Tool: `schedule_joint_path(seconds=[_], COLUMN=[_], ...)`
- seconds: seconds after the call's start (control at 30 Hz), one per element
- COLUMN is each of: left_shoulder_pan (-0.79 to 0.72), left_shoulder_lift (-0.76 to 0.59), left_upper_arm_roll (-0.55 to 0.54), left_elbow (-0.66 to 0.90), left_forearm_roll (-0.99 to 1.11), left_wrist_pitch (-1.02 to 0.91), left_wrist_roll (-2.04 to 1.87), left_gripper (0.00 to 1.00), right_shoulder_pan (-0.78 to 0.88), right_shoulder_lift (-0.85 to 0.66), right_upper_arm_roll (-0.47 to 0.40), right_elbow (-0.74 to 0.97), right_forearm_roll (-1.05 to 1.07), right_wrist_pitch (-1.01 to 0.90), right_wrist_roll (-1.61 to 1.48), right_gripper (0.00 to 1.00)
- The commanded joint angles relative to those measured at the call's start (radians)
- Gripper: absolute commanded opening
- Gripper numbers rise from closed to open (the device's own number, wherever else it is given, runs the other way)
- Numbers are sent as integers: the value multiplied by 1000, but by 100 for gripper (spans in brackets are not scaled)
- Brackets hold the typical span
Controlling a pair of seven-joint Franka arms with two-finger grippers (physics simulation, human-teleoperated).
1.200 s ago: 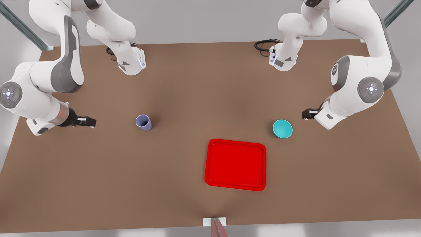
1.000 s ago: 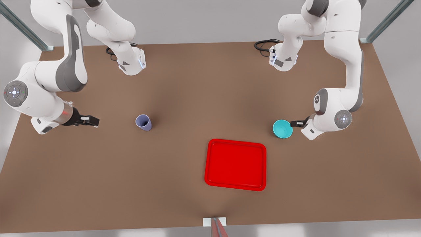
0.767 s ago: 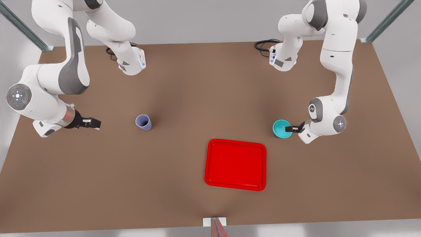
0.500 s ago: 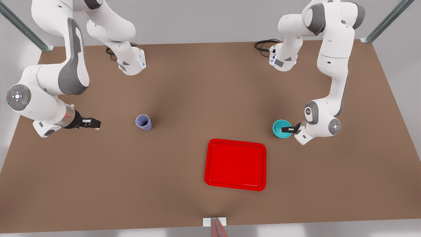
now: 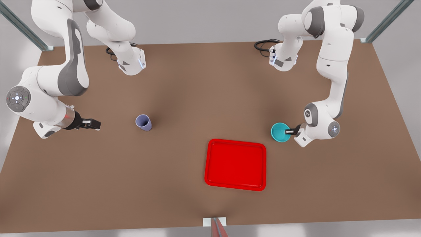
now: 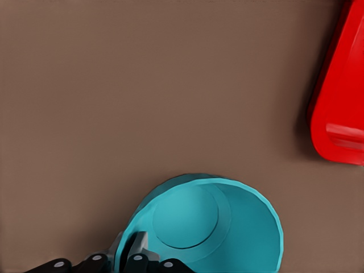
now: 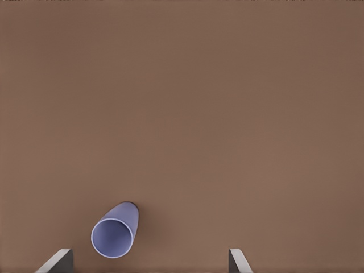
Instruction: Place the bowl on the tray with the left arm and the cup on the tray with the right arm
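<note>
Since the earlier frames the left gripper [image 5: 289, 131] has closed in from the front view's right and now pinches the bowl's [image 5: 280, 132] rim, nudging the bowl slightly toward the tray [image 5: 235, 164]. The right gripper [image 5: 93, 124], fingers spread, has barely moved, well apart from the upright lavender cup [image 5: 143, 122]. The teal bowl is smooth and shallow, on the table [image 5: 197, 98] just beside the tray's corner.
</note>
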Motion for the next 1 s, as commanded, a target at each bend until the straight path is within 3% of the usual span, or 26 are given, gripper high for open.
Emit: schedule_joint_path(seconds=[0.0, 0.07, 0.1, 0.17, 0.27, 0.4, 0.43, 0.47, 0.63, 0.73, 0.8, 0.9, 0.93, 0.97], left_shoulder_pan=[0, -2, -6, -8, -81, -135, -136, -136, -135, -126, -133, -115, -101, -95], left_shoulder_lift=[-3, -25, -11, 35, 238, 302, 304, 310, 307, 206, 64, -52, -86, -196], left_upper_arm_roll=[0, -12, -38, -91, -124, -126, -126, -126, -121, -71, -41, -38, -38, -38], left_elbow=[5, 85, 231, 383, 645, 654, 654, 654, 656, 760, 766, 771, 759, 630], left_forearm_roll=[-25, -50, -50, -51, -41, -38, -30, -21, -4, 248, 448, 485, 479, 467], left_wrist_pitch=[-5, -108, -241, -270, -235, -109, -111, -109, -123, -416, -582, -816, -827, -786], left_wrist_roll=[-1, -104, -245, -432, -670, -753, -739, -739, -731, -694, -529, -217, -210, -208], left_gripper=[21, 21, 21, 21, 21, 21, 48, 100, 100, 100, 100, 100, 100, 100], right_shoulder_pan=[1, 1, 1, 1, 1, 1, 1, 1, 1, 1, 2, 5, 5, 5], right_shoulder_lift=[0, 0, 0, 0, 0, 6, 6, 8, 9, 8, -3, -22, -40, -45], right_upper_arm_roll=[0, -1, 0, -1, -1, -1, -1, -1, -1, -1, 9, 63, 80, 80], right_elbow=[0, 0, 0, -2, -2, -2, -2, 0, 0, -5, -64, -190, -258, -316], right_forearm_roll=[0, 0, 0, 2, 2, 2, 2, 2, 3, 6, 14, 15, 15, 15], right_wrist_pitch=[0, 0, 0, 0, 2, 2, 3, 2, 3, 5, 31, 120, 166, 215], right_wrist_roll=[0, 0, 0, -3, -2, -3, -3, -3, -3, -3, -11, -11, -11, -11], right_gripper=[100, 100, 100, 100, 100, 100, 100, 100, 100, 100, 100, 100, 100, 100])
